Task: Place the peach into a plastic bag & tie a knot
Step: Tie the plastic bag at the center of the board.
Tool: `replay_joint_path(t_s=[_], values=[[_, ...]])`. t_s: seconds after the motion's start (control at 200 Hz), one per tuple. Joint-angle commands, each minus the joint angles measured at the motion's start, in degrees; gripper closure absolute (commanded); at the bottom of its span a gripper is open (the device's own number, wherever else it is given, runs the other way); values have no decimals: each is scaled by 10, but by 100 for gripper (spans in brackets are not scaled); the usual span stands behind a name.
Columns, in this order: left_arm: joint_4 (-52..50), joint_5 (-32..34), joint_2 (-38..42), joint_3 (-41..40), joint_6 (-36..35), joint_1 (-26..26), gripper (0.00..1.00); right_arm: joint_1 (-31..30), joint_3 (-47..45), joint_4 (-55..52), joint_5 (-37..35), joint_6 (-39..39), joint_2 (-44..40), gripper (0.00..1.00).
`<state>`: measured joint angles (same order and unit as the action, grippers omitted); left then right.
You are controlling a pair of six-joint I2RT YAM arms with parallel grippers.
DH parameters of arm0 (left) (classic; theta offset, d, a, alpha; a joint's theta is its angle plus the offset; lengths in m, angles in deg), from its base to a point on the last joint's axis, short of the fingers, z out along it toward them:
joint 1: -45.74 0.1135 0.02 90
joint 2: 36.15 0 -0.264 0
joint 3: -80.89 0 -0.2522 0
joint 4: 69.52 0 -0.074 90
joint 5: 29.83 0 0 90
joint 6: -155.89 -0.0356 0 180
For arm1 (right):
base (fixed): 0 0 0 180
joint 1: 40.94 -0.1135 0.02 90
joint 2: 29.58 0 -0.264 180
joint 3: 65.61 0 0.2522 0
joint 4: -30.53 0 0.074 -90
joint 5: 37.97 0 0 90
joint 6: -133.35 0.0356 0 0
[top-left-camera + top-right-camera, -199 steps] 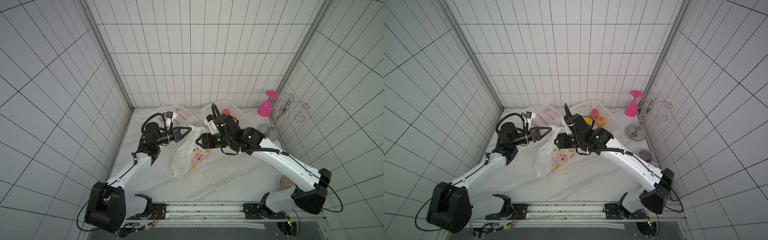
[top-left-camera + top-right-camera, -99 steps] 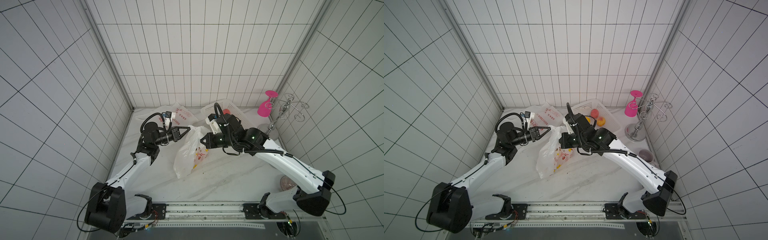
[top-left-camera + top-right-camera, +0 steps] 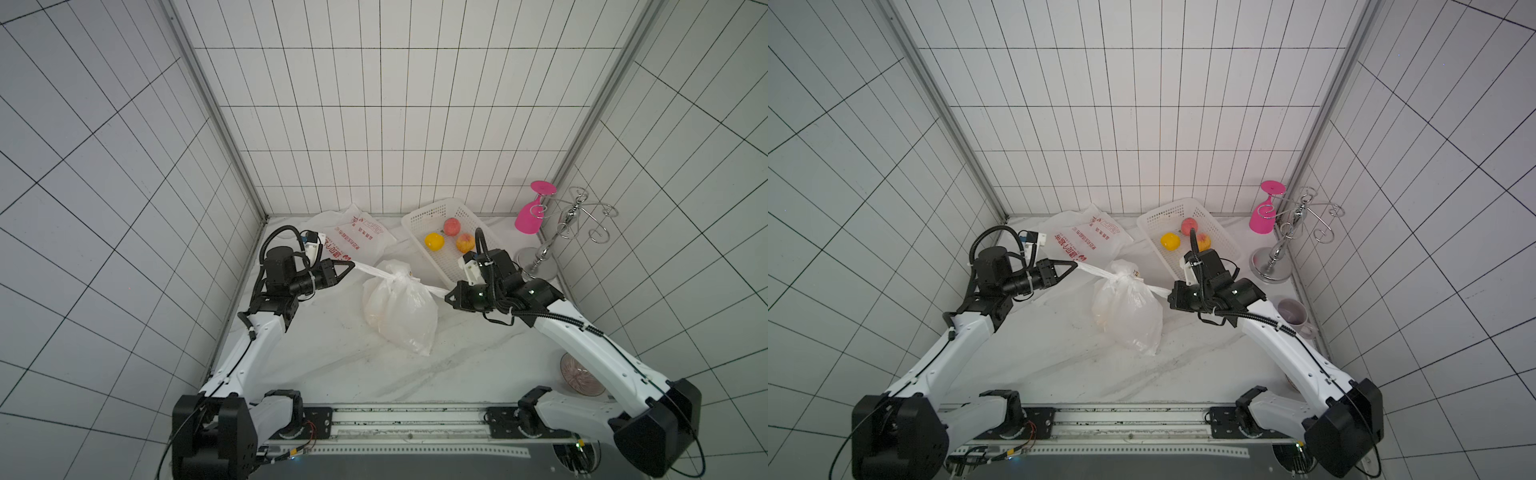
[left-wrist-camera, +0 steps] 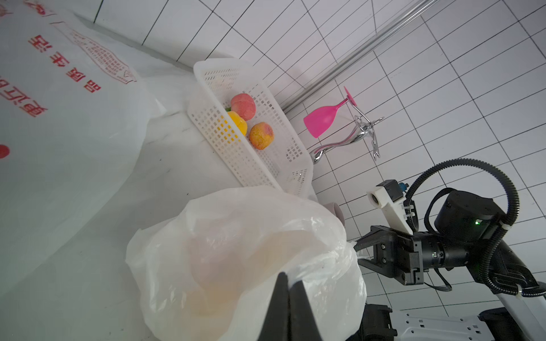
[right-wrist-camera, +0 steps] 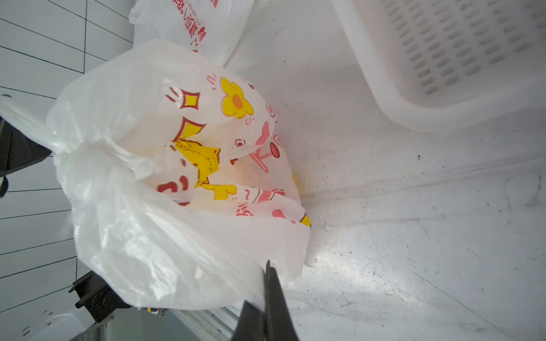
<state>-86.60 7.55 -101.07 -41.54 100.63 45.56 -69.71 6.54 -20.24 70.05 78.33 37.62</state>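
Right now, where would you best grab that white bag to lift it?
Probably the knot atop the plastic bag, from above: the film bunches tight there, while the body below is slack. The left gripper and right gripper pinch the handles on either side.

Bright, even, diffuse light. In both top views there's only a soft shadow beside the plastic bag (image 3: 399, 316), and focus is sharp, but the wide-angle lens splays the tile lines toward the edges. In the wrist views there's a sheen patch on the table (image 5: 348, 262), the bag whites are near clipping, and the left gripper (image 4: 289, 295) is a detail-less black silhouette.
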Motion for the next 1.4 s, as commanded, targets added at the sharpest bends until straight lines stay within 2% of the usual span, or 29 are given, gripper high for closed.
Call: replay_joint_path(t_s=[0.0,0.11,0.315,0.505,0.555,0.625,0.67,0.755,0.82,0.885,0.965,1.04,1.134,1.309,1.399], values=[[-84,97,15,10,-54,49,100,60,-62,-36,-62,2,-17,100],[-100,126,11,-12,-54,63,100,99,-80,-20,-63,7,-15,100],[-113,165,14,-40,-52,87,100,130,-114,-13,-61,3,4,100],[-115,176,12,-39,-59,88,100,130,-115,-9,-69,3,11,100],[-108,158,9,-35,-65,88,100,126,-105,-10,-51,-6,8,100],[-116,147,7,-10,-75,60,100,94,-76,-10,-46,-23,-7,100],[-144,151,4,22,-94,28,100,67,-54,-12,-46,-27,-12,86],[-198,189,3,77,-127,-20,76,25,-6,-34,-45,-25,-6,58],[-228,217,5,105,-144,-27,64,5,26,-55,-56,-21,-4,43],[-255,236,5,130,-165,-26,59,-15,62,-83,-98,-32,-10,33],[-273,254,3,153,-174,-25,55,-47,122,-119,-149,-64,-3,26],[-274,268,2,168,-169,-26,52,-85,179,-146,-159,-92,35,22],[-264,306,-11,185,-170,-25,50,-143,218,-131,-172,-111,94,18],[-244,383,-82,210,-171,-16,48,-211,293,-106,-176,-148,222,16],[-235,416,-128,220,-184,-18,42,-230,304,-99,-187,-163,261,16]])
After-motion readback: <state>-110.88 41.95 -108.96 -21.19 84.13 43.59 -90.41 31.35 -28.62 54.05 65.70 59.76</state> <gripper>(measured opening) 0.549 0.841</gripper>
